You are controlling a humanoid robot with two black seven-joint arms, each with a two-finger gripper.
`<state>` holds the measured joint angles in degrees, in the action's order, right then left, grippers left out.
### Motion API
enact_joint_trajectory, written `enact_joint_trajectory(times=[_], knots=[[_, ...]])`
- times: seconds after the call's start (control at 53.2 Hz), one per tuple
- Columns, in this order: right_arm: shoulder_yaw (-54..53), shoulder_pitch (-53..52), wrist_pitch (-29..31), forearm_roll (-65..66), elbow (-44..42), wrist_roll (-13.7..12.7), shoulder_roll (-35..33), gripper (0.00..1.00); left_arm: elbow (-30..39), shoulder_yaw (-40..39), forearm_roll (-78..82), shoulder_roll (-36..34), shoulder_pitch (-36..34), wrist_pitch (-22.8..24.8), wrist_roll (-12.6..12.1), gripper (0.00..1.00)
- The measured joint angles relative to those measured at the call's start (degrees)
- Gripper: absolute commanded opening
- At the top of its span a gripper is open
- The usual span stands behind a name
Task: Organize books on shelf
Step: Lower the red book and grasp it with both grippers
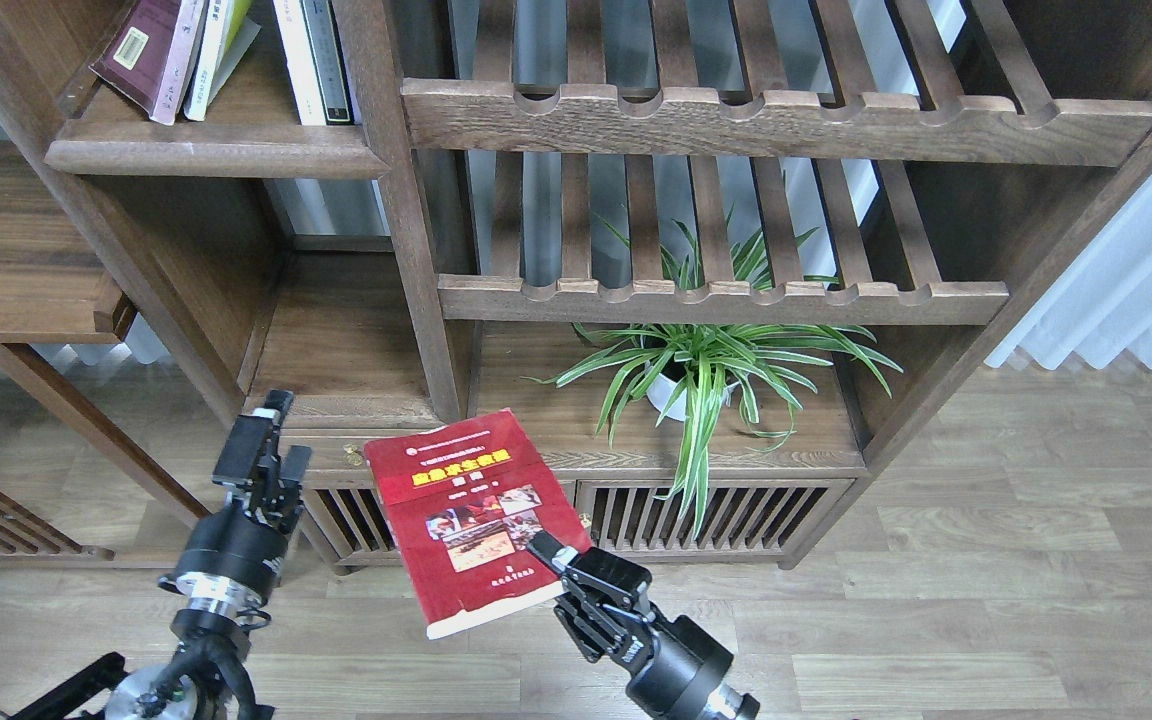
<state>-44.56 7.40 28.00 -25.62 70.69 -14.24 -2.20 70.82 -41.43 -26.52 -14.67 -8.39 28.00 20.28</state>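
A bright red paperback with a yellow title band and small photos on its cover is held face up in the air at about six o'clock in the view, tilted, its white page edge toward the bottom. The right claw grips its lower right corner. At eleven o'clock, a dark maroon book leans to the right against slimmer books on a solid dark-brown wooden shelf with a rounded front edge.
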Motion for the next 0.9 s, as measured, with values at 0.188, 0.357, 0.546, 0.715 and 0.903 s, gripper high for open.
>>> enact_joint_trajectory(times=[0.188, 0.357, 0.546, 0.715, 0.903], knots=[[0.0, -0.02, 0.0, 1.83, -1.28, 0.0, 1.01, 0.06, 1.03, 4.29, -0.1, 0.53, -0.02, 0.0, 0.06, 1.0], [0.01, 0.22, 0.0, 2.14, -1.42, 0.02, 1.13, 0.06, 1.11, 6.69, -0.08, 1.18, -0.12, 0.0, 0.05, 0.99], [0.19, 0.32, 0.0, 2.15, -1.45, 0.07, 1.14, 0.06, 1.13, 9.61, -0.08, 1.13, -0.14, 0.0, 0.06, 0.88], [0.51, 0.52, 0.0, 2.29, -1.45, 0.07, 1.14, 0.06, 1.13, 11.64, -0.07, 1.09, -0.19, 0.0, -0.1, 0.79], [0.65, 0.87, 0.0, 2.48, -1.45, 0.07, 1.14, 0.06, 1.13, 13.47, -0.01, 0.81, -0.45, 0.0, -0.42, 0.08]])
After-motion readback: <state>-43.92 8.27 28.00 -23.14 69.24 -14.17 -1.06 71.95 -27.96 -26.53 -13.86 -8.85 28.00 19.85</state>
